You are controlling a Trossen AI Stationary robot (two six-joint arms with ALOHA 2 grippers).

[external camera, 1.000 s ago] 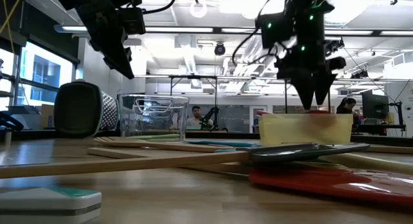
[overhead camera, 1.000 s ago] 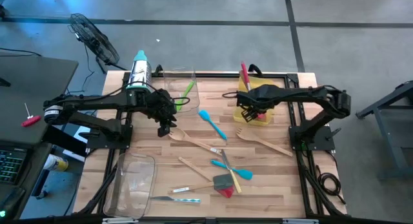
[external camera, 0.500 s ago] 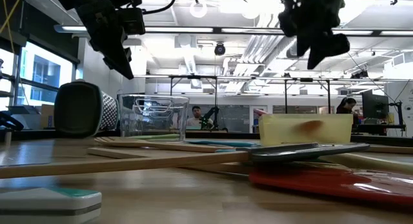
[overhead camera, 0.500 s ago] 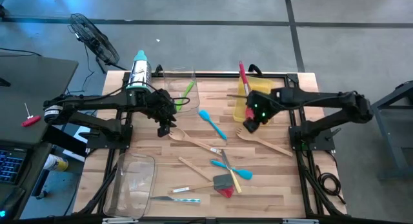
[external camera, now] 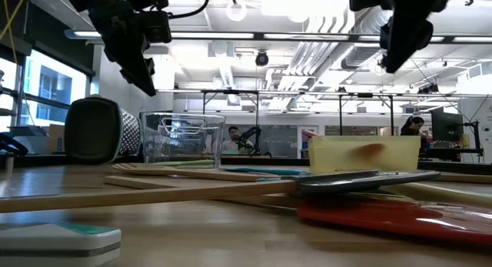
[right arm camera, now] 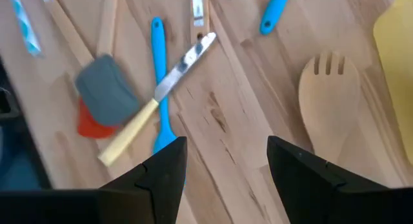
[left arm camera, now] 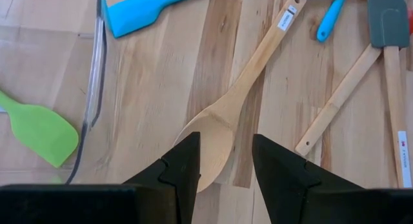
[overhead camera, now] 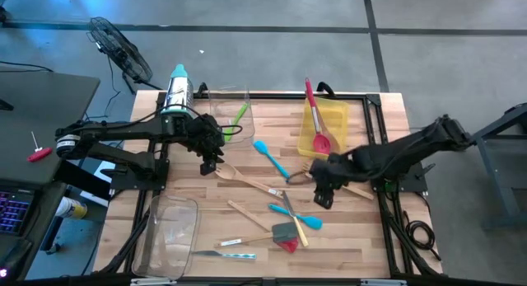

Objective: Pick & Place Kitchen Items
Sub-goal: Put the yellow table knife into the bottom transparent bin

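Note:
My left gripper [overhead camera: 210,163] [left arm camera: 223,161] hangs open just above the bowl of a pale wooden spoon [overhead camera: 245,180] [left arm camera: 222,117], which lies flat on the table. My right gripper [overhead camera: 321,195] [right arm camera: 226,162] hovers open over bare wood, between a wooden fork [overhead camera: 336,182] [right arm camera: 329,98] and a cluster of utensils: a knife [right arm camera: 175,70], a blue spatula [right arm camera: 159,88], a grey spatula [overhead camera: 285,231] and a red one [overhead camera: 287,246]. A red spoon [overhead camera: 316,121] lies in the yellow bin [overhead camera: 336,113]. A green spatula [overhead camera: 237,117] leans in the clear bin [overhead camera: 216,100].
A steel grater [overhead camera: 177,88] lies at the far left corner. A second clear bin [overhead camera: 169,232] stands at the near left. Another blue spatula [overhead camera: 272,158] lies mid-table, and a patterned knife [overhead camera: 226,255] lies near the front edge. A fan [overhead camera: 119,51] stands beyond the table.
My right gripper has swung away from the yellow bin toward the table's near edge, rising and rolling as it went; it now hangs over the wooden fork's handle side. The red spoon stays behind in the yellow bin.

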